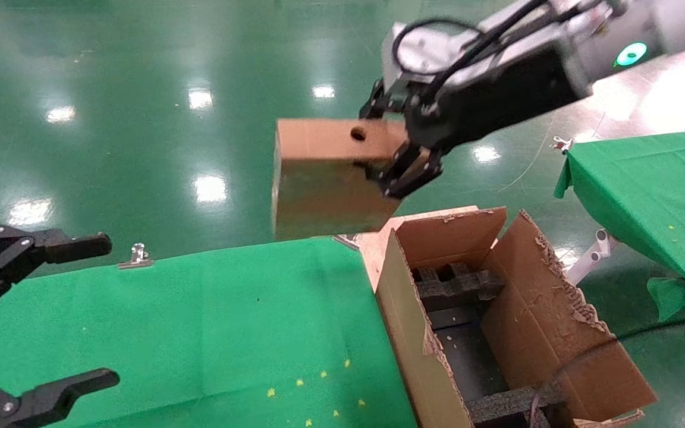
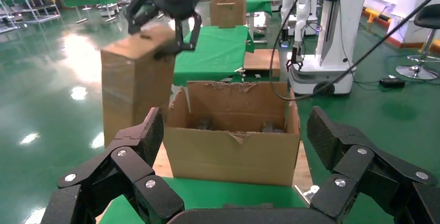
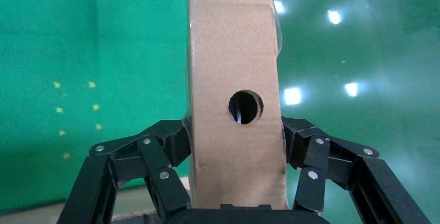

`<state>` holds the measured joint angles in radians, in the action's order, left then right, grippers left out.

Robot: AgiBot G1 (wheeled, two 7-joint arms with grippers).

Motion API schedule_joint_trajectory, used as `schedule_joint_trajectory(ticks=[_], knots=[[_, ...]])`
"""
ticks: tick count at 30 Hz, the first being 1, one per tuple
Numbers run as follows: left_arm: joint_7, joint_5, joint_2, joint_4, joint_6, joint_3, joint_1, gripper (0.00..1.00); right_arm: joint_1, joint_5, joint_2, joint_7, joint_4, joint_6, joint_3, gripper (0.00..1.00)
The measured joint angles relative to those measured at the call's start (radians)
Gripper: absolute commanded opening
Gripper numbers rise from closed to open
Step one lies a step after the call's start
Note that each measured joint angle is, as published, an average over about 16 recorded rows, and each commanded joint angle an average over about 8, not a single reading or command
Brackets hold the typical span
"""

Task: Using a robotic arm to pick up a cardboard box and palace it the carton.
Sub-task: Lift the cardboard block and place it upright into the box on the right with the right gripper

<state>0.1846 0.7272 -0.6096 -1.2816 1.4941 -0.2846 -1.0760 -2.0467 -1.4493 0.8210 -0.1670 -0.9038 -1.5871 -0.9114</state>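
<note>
Standing open beside your green-clothed counter, the carton shows black foam inserts inside. Above its far corner hangs the cardboard box, clear of the carton, pinched by your right tool. Your left tool hovers spread over the counter's left side.

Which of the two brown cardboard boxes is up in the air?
The small plain brown cardboard box with a round hole, clamped in the right end effector above the floor. The large torn-flapped brown carton with black foam inside sits low beside the green-covered table.
</note>
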Motion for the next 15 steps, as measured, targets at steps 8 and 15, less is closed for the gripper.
schedule_joint_trajectory(ticks=[8,15], knots=[[0.0,0.0,0.0,0.0,0.0,-0.001,0.0,1.0,-0.098,0.01,-0.092,-0.014,0.016,-0.001,-0.088,0.0],[-0.001,-0.001,0.0,0.0,0.0,-0.001,0.0,1.0,-0.154,-0.007,-0.239,-0.08,-0.037,-0.003,-0.182,0.0]])
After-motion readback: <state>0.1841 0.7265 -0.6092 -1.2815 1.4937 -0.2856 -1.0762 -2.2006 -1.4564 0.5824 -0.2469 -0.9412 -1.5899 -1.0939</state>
